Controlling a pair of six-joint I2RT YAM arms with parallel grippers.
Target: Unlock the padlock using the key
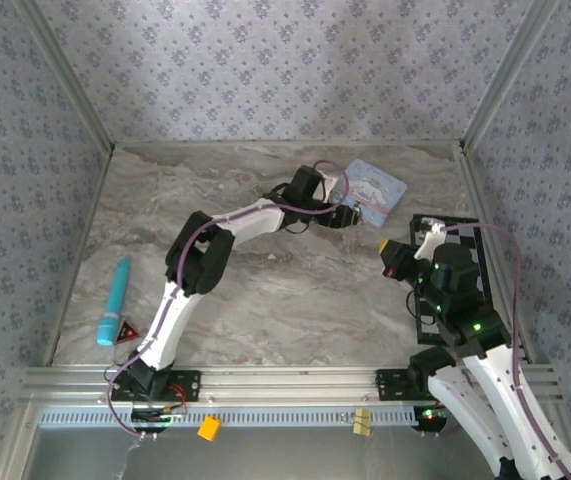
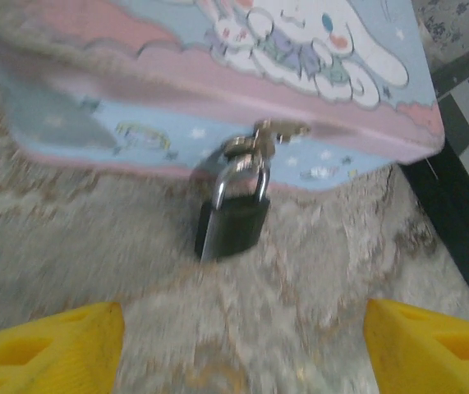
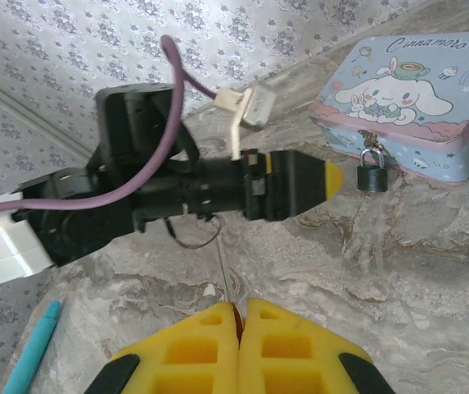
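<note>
The padlock (image 2: 234,217) is small and dark with a silvery shackle. It hangs from the hasp on the front of the pale blue cartoon tin (image 2: 242,90) and rests on the marble top. My left gripper (image 2: 242,353) is open, its yellow fingers (image 2: 49,349) wide apart just short of the lock. In the right wrist view the padlock (image 3: 372,176) sits just past the left gripper (image 3: 331,182). My right gripper (image 3: 237,305) is shut on the key (image 3: 227,275), a thin blade seen edge-on. From above, the right gripper (image 1: 397,258) is below and right of the tin (image 1: 377,188).
A teal pen (image 1: 115,298) and a small red-and-black triangular piece (image 1: 127,330) lie at the left of the table. A black checkered mat (image 1: 477,250) lies along the right wall under my right arm. Patterned walls close in three sides.
</note>
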